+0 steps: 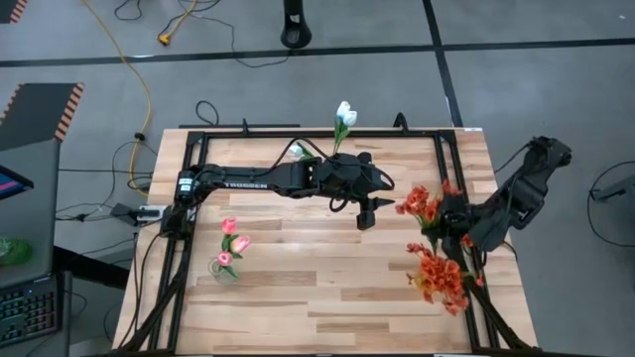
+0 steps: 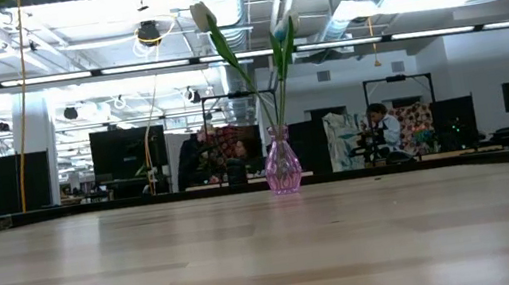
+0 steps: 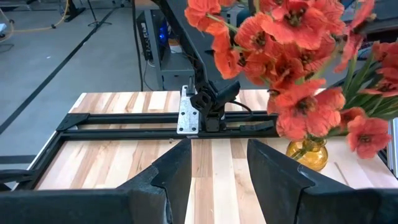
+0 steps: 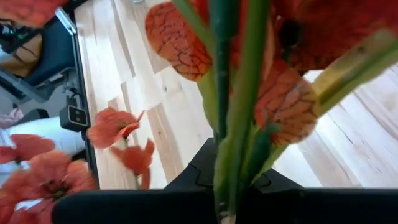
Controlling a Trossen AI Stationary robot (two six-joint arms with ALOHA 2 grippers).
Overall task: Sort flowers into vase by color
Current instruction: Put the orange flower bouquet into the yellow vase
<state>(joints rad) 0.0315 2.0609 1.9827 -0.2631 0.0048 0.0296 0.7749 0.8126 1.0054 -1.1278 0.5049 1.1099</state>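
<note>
Two fingers of the right gripper [image 4: 233, 186] clamp red-orange flower [image 1: 422, 203] stems; left gripper [image 1: 365, 215] fingers apparently part open, empty.

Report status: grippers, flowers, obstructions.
Right gripper shut on red-orange flower stems, near the table's right edge. Left gripper open, empty, mid-table. Yellow vase already holds red blooms. Nothing blocking.

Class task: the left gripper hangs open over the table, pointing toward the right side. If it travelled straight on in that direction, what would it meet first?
Probably the red-orange flowers in the right gripper: they fill the space just ahead of the left gripper. Depth is unclear; the table's black frame lies beyond.
</note>
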